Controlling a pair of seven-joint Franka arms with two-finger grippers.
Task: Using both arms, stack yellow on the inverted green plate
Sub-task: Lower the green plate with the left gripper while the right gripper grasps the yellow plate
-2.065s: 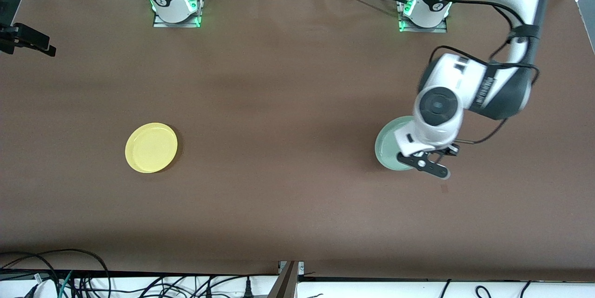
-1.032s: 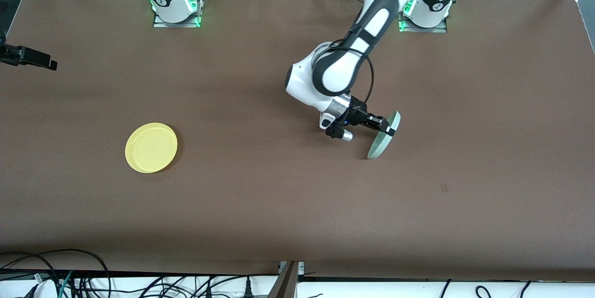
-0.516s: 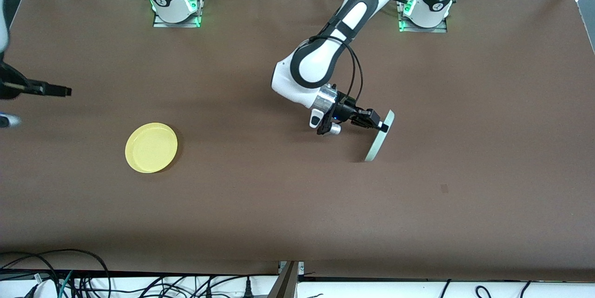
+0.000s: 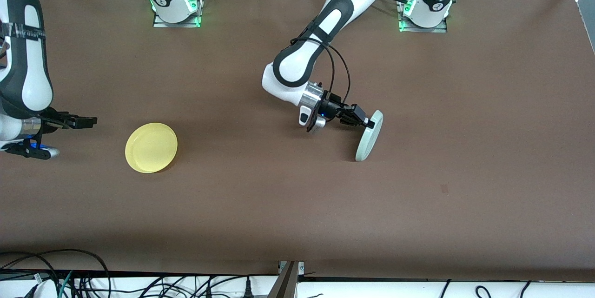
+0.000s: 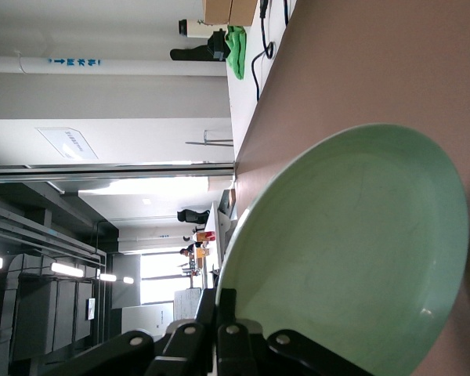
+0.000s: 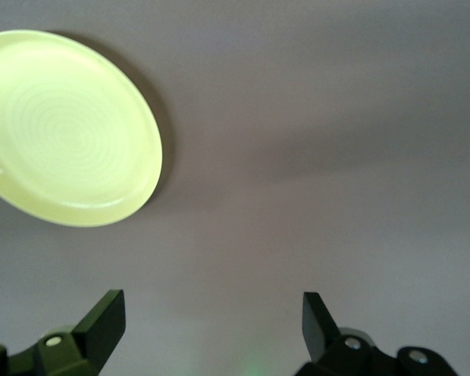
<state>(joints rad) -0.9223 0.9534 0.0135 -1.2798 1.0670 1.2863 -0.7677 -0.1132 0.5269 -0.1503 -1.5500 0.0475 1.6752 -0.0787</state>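
You see the left gripper (image 4: 369,124) fingers clamping the green plate (image 4: 369,135) on edge, seemingly touching the tabletop (image 4: 297,195). Toward the right arm's end lies yellow (image 4: 151,147); right gripper (image 4: 88,122) spread beside it.

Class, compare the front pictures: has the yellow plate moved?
No. The yellow plate lies at the same spot on the table, same offset from the right arm's base.

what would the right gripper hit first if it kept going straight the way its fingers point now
Probably the tabletop: the right gripper, fingers open, points steeply down at the table, and the yellow plate lies nearer the front camera than that line. Its height is unclear.
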